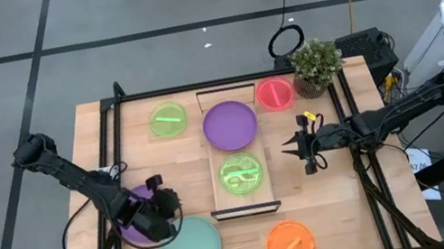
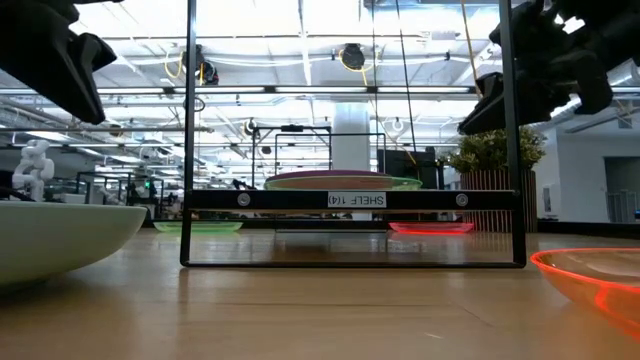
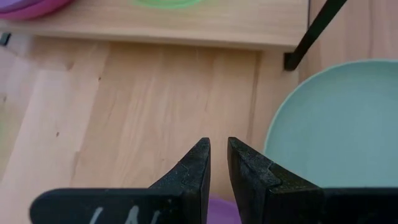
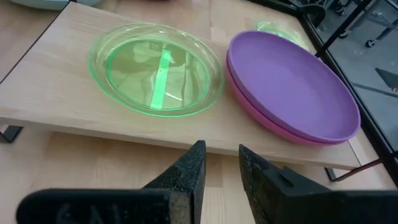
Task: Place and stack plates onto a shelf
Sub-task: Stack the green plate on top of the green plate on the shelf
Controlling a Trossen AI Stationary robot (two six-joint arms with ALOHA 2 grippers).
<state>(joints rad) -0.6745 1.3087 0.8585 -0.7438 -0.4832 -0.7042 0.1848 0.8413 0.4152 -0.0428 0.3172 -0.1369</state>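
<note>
The shelf (image 1: 244,196) lies mid-table. On it a purple plate (image 1: 229,125) sits on a magenta one (image 4: 273,121), beside a lime-green plate (image 1: 240,174). Another purple plate (image 1: 130,228) lies flat on the table's left side, partly hidden under my left gripper (image 1: 173,208). That gripper hovers over its right edge (image 3: 217,211), fingers a narrow gap apart. The mint-green plate (image 1: 191,247) and the orange plate (image 1: 291,245) rest near the near edge. A second lime-green plate (image 1: 168,120) and the red-pink plate (image 1: 274,93) rest toward the far edge. My right gripper (image 1: 288,147) hangs just right of the shelf, pointing at it, slightly open and empty.
A potted plant (image 1: 315,67) stands at the far right corner. A black metal frame (image 1: 106,145) borders the tabletop, and its posts (image 2: 190,130) rise at the near edge. Bare wood lies between the shelf and the left purple plate.
</note>
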